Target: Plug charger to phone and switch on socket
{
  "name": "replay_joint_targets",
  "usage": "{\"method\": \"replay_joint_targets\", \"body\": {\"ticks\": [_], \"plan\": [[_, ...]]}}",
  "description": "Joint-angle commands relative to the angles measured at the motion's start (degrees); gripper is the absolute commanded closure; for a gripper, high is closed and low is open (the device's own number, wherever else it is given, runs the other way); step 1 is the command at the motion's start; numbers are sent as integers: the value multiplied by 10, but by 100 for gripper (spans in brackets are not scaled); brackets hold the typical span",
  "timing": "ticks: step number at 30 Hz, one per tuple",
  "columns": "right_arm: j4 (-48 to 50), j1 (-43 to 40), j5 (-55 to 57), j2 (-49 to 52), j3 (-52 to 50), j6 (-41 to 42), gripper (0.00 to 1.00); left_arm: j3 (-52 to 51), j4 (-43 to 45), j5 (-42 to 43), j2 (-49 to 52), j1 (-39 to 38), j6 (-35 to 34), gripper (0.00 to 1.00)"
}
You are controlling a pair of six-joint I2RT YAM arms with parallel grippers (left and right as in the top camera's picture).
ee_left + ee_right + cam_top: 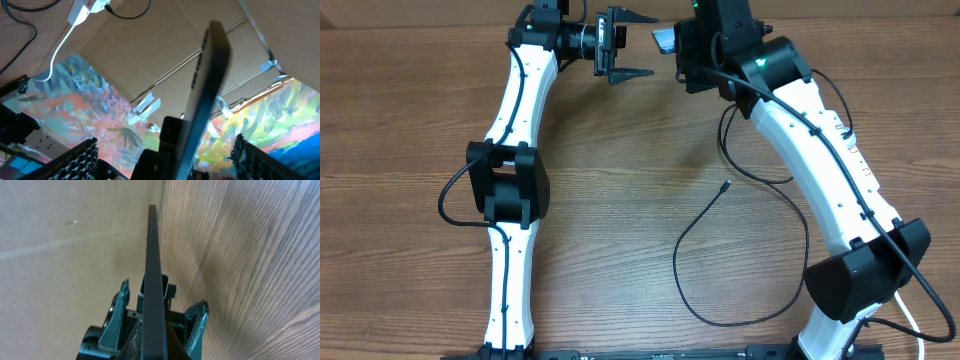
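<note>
The phone [664, 40] is held off the table at the far edge, edge-on in both wrist views [207, 75] [154, 270]. My right gripper [682, 45] [154, 347] is shut on its lower end. My left gripper [653, 45] [165, 141] faces it, open wide, one finger on each side of the phone and not touching it. The charger cable [682, 270] loops across the table, its small connector [725, 185] lying loose mid-table. The white socket [82, 7] with a red switch shows in the left wrist view, with a black cable plugged in.
A thick white cord [59, 47] [920, 320] runs from the socket and shows again by the right arm's base. A cardboard wall [70, 255] stands behind the table's far edge. A colourful painted sheet [90, 105] fills part of the left wrist view's background.
</note>
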Motion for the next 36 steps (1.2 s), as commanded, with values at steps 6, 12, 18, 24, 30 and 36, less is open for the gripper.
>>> {"method": "replay_joint_targets", "body": {"ticks": [6, 12, 18, 24, 30, 36], "plan": [[2, 23, 26, -28, 10, 23, 96, 15, 1, 11, 6, 1, -35, 26], [1, 40, 45, -28, 10, 24, 96, 15, 1, 11, 6, 1, -53, 33], [1, 50, 55, -28, 10, 25, 96, 15, 1, 11, 6, 1, -53, 51], [2, 59, 55, -28, 10, 25, 96, 15, 1, 11, 6, 1, -53, 62], [2, 59, 55, -28, 10, 26, 96, 15, 1, 11, 6, 1, -53, 69], [2, 59, 38, -28, 10, 42, 96, 15, 1, 11, 6, 1, -53, 74]]}}
